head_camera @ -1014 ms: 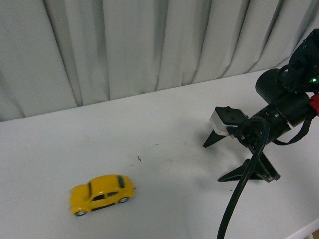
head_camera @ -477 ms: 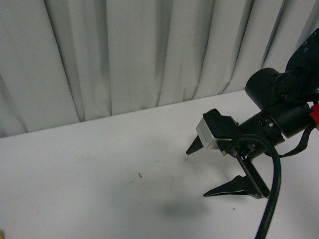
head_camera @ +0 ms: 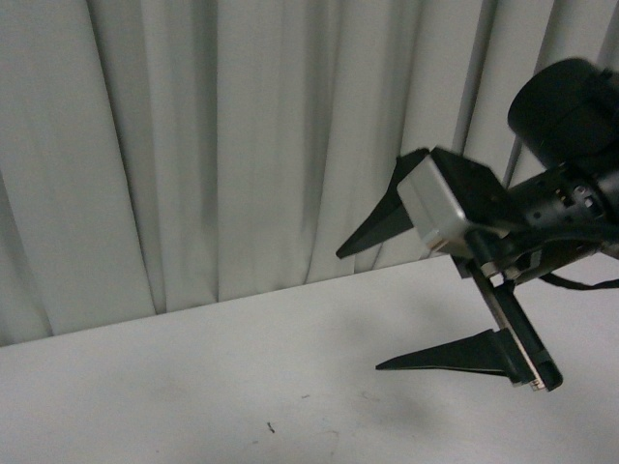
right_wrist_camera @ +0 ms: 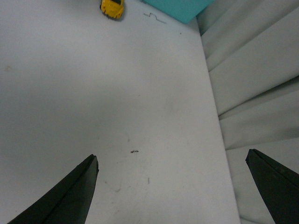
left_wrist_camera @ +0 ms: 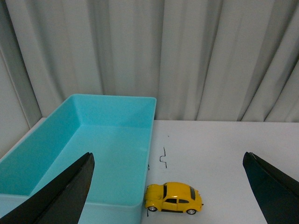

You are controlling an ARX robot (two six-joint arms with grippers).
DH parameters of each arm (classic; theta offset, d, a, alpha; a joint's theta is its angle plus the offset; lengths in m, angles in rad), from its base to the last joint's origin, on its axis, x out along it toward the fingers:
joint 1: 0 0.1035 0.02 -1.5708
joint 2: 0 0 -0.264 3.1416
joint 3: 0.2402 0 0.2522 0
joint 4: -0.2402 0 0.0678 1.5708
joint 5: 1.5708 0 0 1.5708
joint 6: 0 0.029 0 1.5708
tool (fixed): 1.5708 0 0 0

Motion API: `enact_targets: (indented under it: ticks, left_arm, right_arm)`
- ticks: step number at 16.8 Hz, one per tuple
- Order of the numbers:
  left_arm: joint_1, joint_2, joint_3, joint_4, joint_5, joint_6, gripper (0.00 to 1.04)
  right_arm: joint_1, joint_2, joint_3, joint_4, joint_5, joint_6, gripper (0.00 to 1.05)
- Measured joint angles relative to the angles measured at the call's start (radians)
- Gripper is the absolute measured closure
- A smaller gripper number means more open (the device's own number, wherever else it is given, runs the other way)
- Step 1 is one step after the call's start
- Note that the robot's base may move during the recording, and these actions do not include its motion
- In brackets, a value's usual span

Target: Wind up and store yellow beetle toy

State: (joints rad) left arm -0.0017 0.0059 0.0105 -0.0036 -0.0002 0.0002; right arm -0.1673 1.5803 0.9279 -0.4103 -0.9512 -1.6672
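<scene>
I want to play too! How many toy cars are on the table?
1. The yellow beetle toy sits on the white table beside the turquoise bin. Others may be out of view.

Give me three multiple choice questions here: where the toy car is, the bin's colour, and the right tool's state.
1. Where is the yellow beetle toy?
A) on the table beside the bin
B) inside the bin
C) on the floor
2. What colour is the bin?
A) red
B) black
C) turquoise
3. How is the right tool?
A) shut on the toy
B) open and empty
C) shut on nothing
Answers: 1 A, the left wrist view shows it on the table by the bin's wall; 2 C, its walls are turquoise; 3 B, its jaws stand wide apart, nothing between.
</scene>
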Motion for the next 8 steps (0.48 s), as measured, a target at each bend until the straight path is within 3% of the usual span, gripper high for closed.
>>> enact_targets:
  ticks: [1, 2, 3, 4, 5, 6, 8]
  left_arm:
    - [0.0, 0.0, 0.0, 0.0, 0.0, 0.0, 0.07]
    - [0.0, 0.0, 0.0, 0.0, 0.001, 0.0, 0.07]
    - [0.0, 0.0, 0.0, 0.0, 0.0, 0.0, 0.07]
    - [0.0, 0.0, 0.0, 0.0, -0.001, 0.0, 0.07]
    - [0.0, 0.0, 0.0, 0.0, -0.001, 0.0, 0.07]
    - [0.0, 0.0, 0.0, 0.001, 0.0, 0.0, 0.07]
    - [0.0, 0.0, 0.0, 0.0, 0.0, 0.0, 0.07]
  right_arm:
    - [0.026, -0.062, -0.073, 0.21, 0.074, 0.082, 0.1]
    - [0.092, -0.187, -0.269, 0.605, 0.397, 0.317, 0.23]
    - [0.155, -0.293, -0.431, 0.832, 0.62, 0.614, 0.34]
    - [0.177, -0.404, -0.542, 0.986, 0.773, 0.882, 0.45]
    - [0.172, -0.533, -0.588, 1.028, 0.898, 1.107, 0.55]
    - [0.162, -0.708, -0.622, 0.95, 0.948, 1.378, 0.7]
    - [0.162, -0.862, -0.71, 0.915, 0.951, 1.576, 0.95]
